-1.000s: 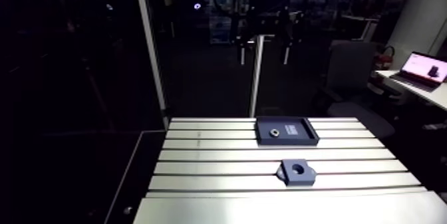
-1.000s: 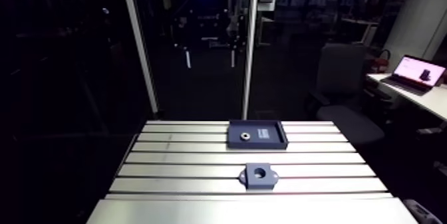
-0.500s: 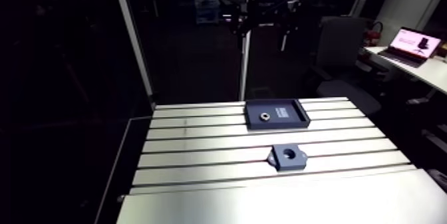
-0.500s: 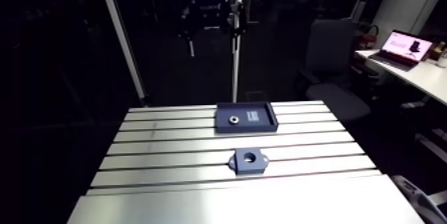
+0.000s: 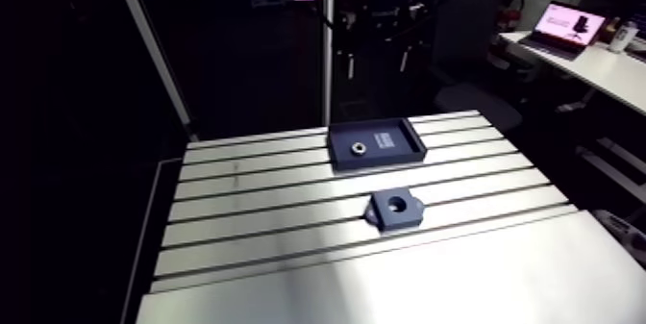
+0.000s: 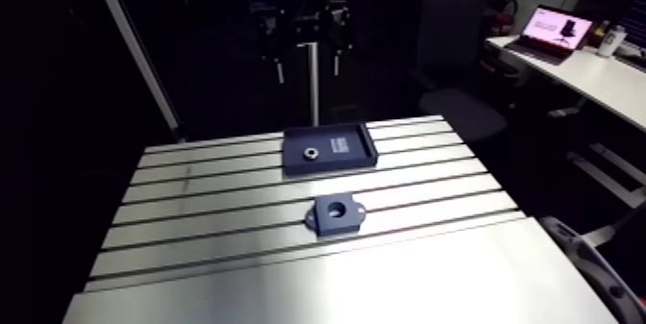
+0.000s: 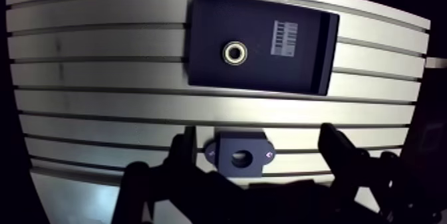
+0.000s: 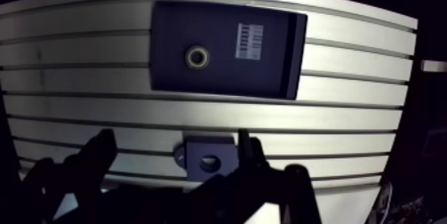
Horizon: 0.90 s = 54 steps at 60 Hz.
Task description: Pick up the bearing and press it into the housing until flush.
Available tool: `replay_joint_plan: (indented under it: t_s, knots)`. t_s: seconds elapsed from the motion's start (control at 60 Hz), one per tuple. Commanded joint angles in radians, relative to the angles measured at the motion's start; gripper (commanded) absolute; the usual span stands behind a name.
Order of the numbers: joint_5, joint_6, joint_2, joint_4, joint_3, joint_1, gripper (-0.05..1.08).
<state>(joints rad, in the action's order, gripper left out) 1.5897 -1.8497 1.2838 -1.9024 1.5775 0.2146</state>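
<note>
A dark shallow tray (image 7: 299, 67) lies on the slotted table (image 7: 100, 107), with a barcode label inside. The small metal ring bearing (image 7: 234, 52) rests in the tray, towards one side of it. The dark housing block (image 7: 239, 157), with a round bore and two side lugs, lies a few slots away from the tray. My gripper (image 7: 259, 133) hangs high above the table, open, with nothing between its fingers (image 7: 183, 153). From above, the housing shows between the fingers and the tray lies ahead of them. In the arm view the gripper (image 5: 378, 54) hangs small over the table's far edge.
A smooth metal plate (image 5: 404, 280) covers the near part of the table. A pale upright post (image 5: 327, 68) stands behind the far edge, near the tray (image 5: 409, 145). The table's left edge drops off into dark.
The arm view has shifted and now looks down on the table from higher up, so the camera moved. Tray, bearing and housing lie where they were.
</note>
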Motion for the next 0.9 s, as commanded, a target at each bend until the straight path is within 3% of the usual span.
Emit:
replay_joint_plan:
  t_s: [0.017,0.433,0.9]
  knots:
    - [-0.001,-0.043,-0.099,-0.117,0.037,0.037,0.01]
    - [-0.009,-0.003,-0.197,-0.174,0.034,0.027,0.01]
    - [-0.007,0.011,-0.217,-0.175,0.031,0.019,0.02]
